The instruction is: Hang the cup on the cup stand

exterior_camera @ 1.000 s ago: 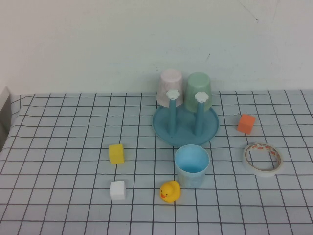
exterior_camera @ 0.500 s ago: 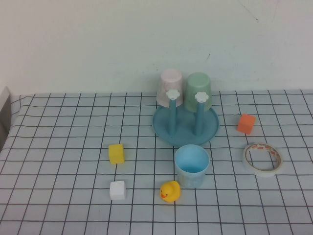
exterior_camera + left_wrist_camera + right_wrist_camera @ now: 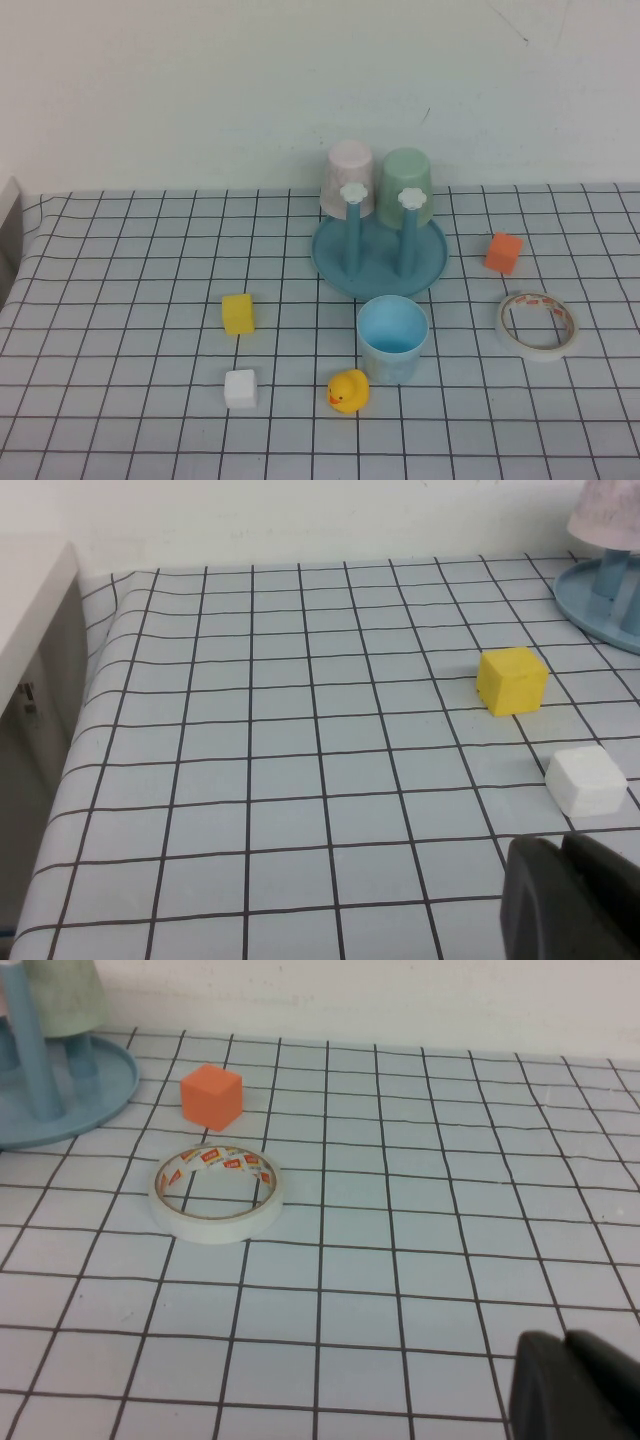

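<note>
You are looking at a grid-checked tablecloth carrying the round teal-blue cup stand, the pale pink cup and mint green cup sitting upturned on its far pegs. The light blue speckled plastic cup is standing upright just in front of it. The white tape roll is showing red print too small to read. The left gripper and right gripper are hovering low, each showing only a dark edge.

table | cup | cup stand | duck | tape | blocks
</note>
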You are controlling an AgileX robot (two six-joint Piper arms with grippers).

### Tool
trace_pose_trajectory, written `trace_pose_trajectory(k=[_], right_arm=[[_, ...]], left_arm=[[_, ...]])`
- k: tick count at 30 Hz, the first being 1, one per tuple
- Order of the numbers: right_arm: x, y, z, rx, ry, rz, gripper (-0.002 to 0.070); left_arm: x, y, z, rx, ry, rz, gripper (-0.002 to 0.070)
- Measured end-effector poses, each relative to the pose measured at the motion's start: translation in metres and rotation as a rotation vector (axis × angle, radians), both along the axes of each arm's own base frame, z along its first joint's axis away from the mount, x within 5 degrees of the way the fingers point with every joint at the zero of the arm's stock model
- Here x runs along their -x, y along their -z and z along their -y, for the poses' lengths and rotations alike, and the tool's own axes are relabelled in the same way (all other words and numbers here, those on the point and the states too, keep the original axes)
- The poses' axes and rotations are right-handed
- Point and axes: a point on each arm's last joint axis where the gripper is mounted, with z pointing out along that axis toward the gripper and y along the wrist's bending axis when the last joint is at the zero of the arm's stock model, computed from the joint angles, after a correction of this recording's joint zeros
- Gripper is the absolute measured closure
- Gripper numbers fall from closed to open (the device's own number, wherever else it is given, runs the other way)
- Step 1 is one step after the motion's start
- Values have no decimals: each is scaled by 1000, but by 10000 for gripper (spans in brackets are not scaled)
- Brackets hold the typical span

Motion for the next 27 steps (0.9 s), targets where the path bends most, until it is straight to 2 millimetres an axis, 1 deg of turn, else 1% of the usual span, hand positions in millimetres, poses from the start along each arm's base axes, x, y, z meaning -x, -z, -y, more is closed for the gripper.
trace_pose_trajectory(k=[8,11,13,16,21,25,26,27], right_arm=[[0,-1,0,11,-4,16,678],[-2,-3,0,13,-5,64,678],[-3,-9,0,17,-7,129,678],[-5,-23,0,24,-9,283,678],[-3,-48,-1,32,-13,561,678],[2,-62,-1,37,-15,720,678],[4,-66,-2,39,-16,775,678],[5,-68,-2,40,-16,794,678]], left_arm=[[0,0,-1,-15,-2,6,676],[-1,-3,-1,-18,-6,35,677],[-2,-6,-1,-23,-11,75,677],[-3,-18,-3,-18,-25,204,676],[-2,-42,-5,-6,-55,478,676],[2,-56,-6,7,-72,628,676],[4,-61,-7,13,-80,693,677],[5,-63,-7,15,-83,718,677]])
